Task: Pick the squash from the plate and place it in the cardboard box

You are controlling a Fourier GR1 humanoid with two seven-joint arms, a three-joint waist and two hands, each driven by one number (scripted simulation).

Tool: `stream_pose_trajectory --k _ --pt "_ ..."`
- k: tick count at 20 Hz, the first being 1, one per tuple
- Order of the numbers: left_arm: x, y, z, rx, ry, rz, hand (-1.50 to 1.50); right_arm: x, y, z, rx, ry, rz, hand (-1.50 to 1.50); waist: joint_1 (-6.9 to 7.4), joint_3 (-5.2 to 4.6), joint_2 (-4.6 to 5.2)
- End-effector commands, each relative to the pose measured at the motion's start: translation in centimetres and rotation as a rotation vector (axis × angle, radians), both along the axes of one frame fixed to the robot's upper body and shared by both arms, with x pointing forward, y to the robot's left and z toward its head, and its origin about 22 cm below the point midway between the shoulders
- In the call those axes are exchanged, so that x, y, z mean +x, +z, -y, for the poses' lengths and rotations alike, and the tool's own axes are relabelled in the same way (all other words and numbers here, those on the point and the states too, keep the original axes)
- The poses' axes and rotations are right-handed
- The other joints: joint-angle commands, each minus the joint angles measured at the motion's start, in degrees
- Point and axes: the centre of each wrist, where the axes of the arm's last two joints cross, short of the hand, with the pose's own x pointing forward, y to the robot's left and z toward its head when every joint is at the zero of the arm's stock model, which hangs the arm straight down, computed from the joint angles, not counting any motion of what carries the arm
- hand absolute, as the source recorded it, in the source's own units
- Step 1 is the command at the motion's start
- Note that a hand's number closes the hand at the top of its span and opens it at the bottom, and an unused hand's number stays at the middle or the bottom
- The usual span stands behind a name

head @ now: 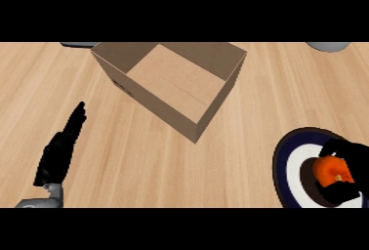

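1. Light wooden counter top (144, 161), seen steeply from above; it carries every item listed below.
2. Open brown cardboard box (176, 80), flaps up, standing at upper centre with one corner turned toward the viewer; only its bare floor shows inside.
3. Round white plate with a dark blue rim (287, 168), at the lower right edge, partly cut off by the frame and well apart from the box.
4. Orange squash (332, 171), lying on the plate.
5. Right hand (344, 152), black, over the plate, its fingers curled round the squash from above and below.
6. Left hand (59, 149), black, at lower left, fingers straight and together, holding nothing, well apart from the box.
7. Two grey objects (330, 46) cut off at the top edge, one at either side; unidentifiable.
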Motion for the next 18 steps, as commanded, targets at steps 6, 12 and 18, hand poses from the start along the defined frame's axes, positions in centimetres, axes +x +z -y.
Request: stream_pose_trajectory --k 6,12,18 --pt "1.9 1.5 1.8 0.017 -0.057 0.019 0.00 12.2 5.4 -4.0 -0.110 0.402 0.109 1.50 2.47 0.09 0.66" --pt "1.1 0.7 1.2 0.001 -0.002 0.003 0.00 17.8 8.7 -4.8 -0.049 0.485 0.218 1.50 -0.57 -0.01 -0.09" --pt "0.6 0.2 0.8 0.006 0.018 0.000 0.00 18.0 9.5 -6.8 0.357 0.653 0.421 1.50 -1.71 0.02 -0.35"
